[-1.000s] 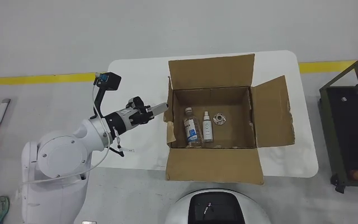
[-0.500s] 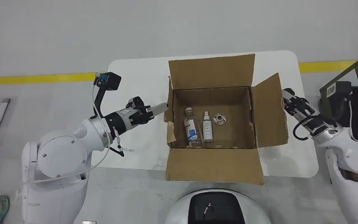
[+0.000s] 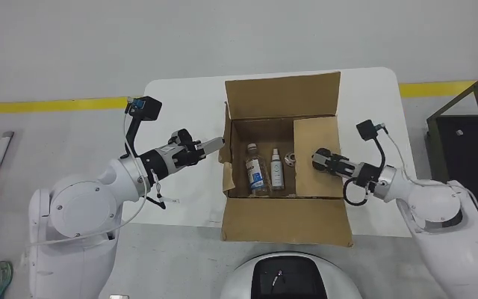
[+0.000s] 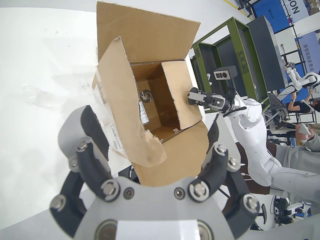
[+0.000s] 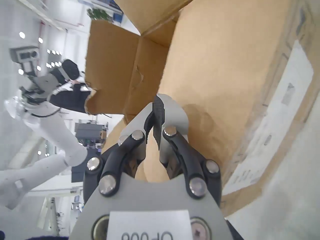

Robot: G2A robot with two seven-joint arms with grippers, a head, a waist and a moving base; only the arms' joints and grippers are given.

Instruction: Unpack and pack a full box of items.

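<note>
- Cardboard box (image 3: 284, 97) sits open on the white surface (image 3: 187, 105), with a clear bottle (image 3: 255, 173) and a small spray bottle (image 3: 276, 169) lying inside.
- Left gripper (image 3: 220, 143) is spread wide, just outside the torn left flap (image 4: 117, 88).
- Right gripper (image 5: 157, 106) is clenched on nothing, tips against the inward-tipped right flap (image 3: 314, 138).

On the white table (image 3: 187, 97), an open cardboard box (image 3: 284, 220) holds a larger bottle (image 3: 255, 173), a smaller bottle (image 3: 276, 169) and a small round part (image 3: 290, 158), with the left gripper (image 3: 215, 143) at its left flap (image 3: 227, 178) and the right gripper (image 3: 320, 159) against its inward-folded right flap (image 3: 314, 142).
</note>
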